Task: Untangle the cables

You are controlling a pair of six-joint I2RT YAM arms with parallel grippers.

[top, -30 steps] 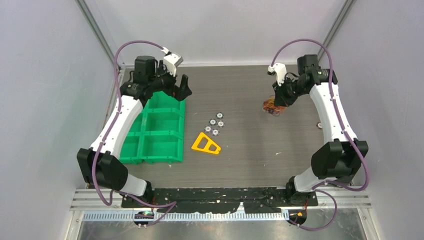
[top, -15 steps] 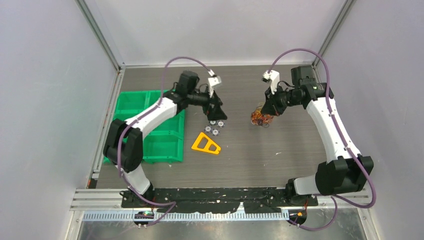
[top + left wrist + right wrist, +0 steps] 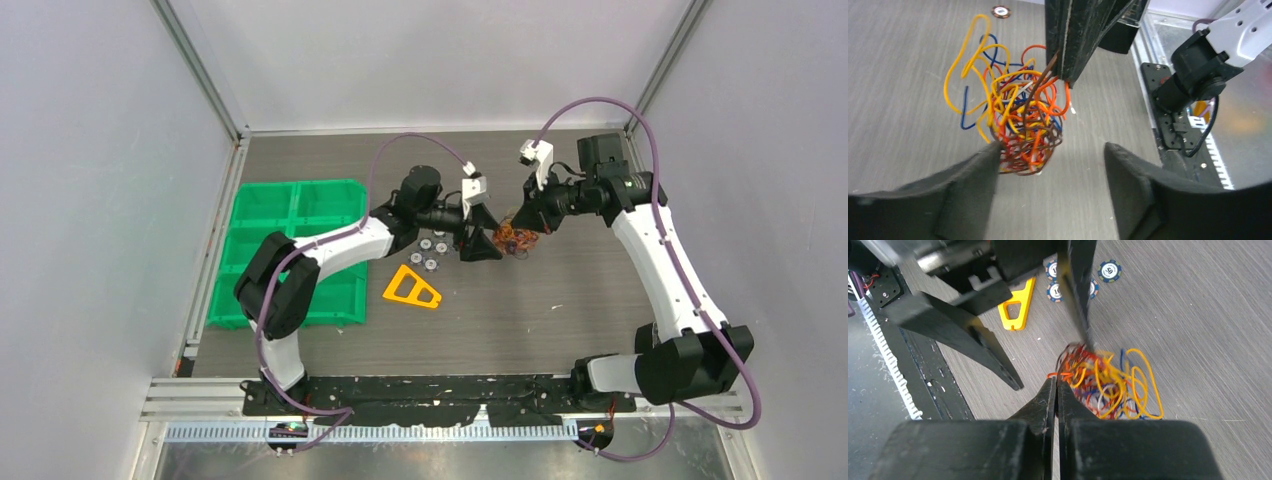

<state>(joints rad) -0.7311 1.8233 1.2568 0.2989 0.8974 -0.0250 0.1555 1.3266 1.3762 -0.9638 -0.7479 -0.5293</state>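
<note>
Cables [image 3: 515, 238]: 1 tangled clump held up in the air over the counter [image 3: 560, 300], right of centre, between the 2 end effectors. Left wrist view shows yellow, orange, red, blue, brown and a bit of white. A few yellow and blue loops stick out loose on 1 side. The rest is a tight knot.

Right end effector [image 3: 1056, 382]: closed, jaws pressed together, pinching an orange strand at the very tip on the clump's edge. Left wrist view shows brown and orange strands running out of that closed tip, with the clump hanging just below it. The clump's underside doesn't touch the counter.

Left end effector [image 3: 1050, 150]: open with a wide gap, holding nothing. Its 2 fingers [image 3: 973, 185] point at the clump. 1 fingertip sits right at the clump's lower edge, contact unclear. The other is apart from it, with bare counter between.

Top view: both tips nearly meet at the clump, the left arm stretched in from the left and the right arm from the right.

Chips [image 3: 430, 250] lie just beside the left end effector on its left. The yellow triangle [image 3: 412, 288] is near them, toward the arm bases. The green bins [image 3: 290, 210] sit at the left edge, well apart from the cables.
</note>
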